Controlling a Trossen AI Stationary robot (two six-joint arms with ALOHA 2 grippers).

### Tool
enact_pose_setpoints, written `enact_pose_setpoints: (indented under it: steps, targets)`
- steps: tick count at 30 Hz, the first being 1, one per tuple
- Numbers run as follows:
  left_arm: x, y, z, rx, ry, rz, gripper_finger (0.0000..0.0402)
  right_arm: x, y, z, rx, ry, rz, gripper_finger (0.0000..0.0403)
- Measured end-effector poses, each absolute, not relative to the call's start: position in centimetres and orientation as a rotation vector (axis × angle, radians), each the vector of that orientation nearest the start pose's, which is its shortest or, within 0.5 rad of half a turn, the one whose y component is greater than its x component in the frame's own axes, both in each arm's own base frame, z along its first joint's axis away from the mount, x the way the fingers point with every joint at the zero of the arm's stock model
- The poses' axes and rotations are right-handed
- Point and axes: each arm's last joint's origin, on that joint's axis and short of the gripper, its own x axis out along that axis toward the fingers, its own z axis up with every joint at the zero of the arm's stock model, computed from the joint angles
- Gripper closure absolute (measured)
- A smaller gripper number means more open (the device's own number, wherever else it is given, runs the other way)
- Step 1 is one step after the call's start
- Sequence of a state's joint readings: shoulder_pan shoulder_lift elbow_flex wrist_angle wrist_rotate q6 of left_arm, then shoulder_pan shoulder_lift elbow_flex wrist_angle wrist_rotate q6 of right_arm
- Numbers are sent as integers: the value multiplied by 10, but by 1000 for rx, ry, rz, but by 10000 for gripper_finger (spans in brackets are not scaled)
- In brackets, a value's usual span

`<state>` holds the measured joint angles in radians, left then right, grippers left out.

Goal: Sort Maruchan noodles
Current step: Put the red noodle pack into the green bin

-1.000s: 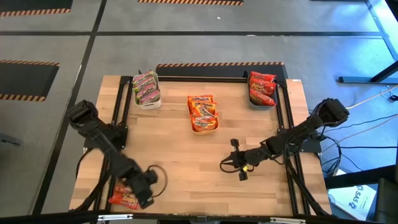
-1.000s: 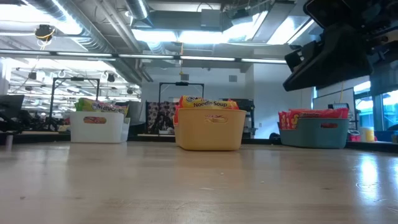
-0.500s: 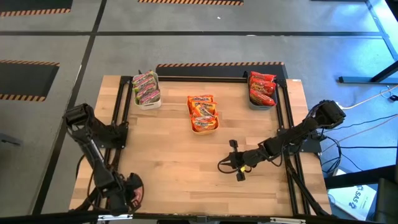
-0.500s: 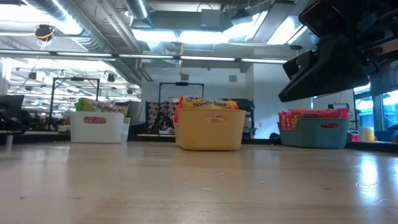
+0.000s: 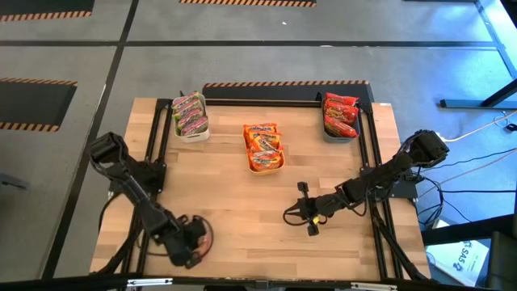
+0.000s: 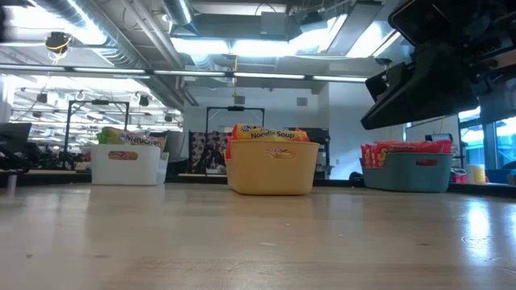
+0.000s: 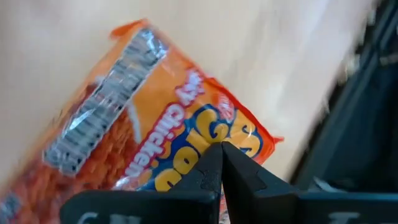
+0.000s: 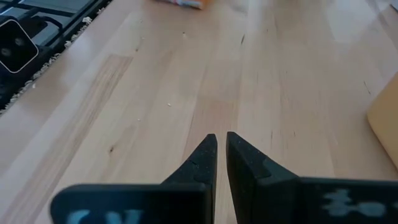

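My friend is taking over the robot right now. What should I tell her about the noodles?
Left tool: shut on an orange noodle packet, near the table's front left corner.
Right tool: shut, holding nothing, over the middle right of the table.
Done: green-pink packets in the white bin, orange packets in the yellow bin, red packets in the blue bin.
Left: take the orange packet to the yellow bin. No other loose packets show.
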<state>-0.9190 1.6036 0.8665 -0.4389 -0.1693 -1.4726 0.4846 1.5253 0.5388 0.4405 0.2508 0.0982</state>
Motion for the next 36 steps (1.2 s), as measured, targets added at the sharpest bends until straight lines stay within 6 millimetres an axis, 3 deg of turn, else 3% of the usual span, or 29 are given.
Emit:
enact_pose_setpoints:
  steps: [10,16,20,24,30,36]
  targets:
    - [238,-190,149,-324,970,118,400,247,122,146,-103,525,202,384]
    - [278,-172,139,-209,834,40,400,247,122,146,-102,525,203,384]
    - [294,-159,145,-151,753,26,400,247,122,146,-102,523,203,384]
    - [295,-161,169,-137,707,12,400,247,122,146,-101,522,203,384]
    - [276,-162,189,-63,693,127,400,248,122,148,-92,499,204,384]
    - [262,-153,178,-18,783,315,400,261,129,139,-78,407,235,384]
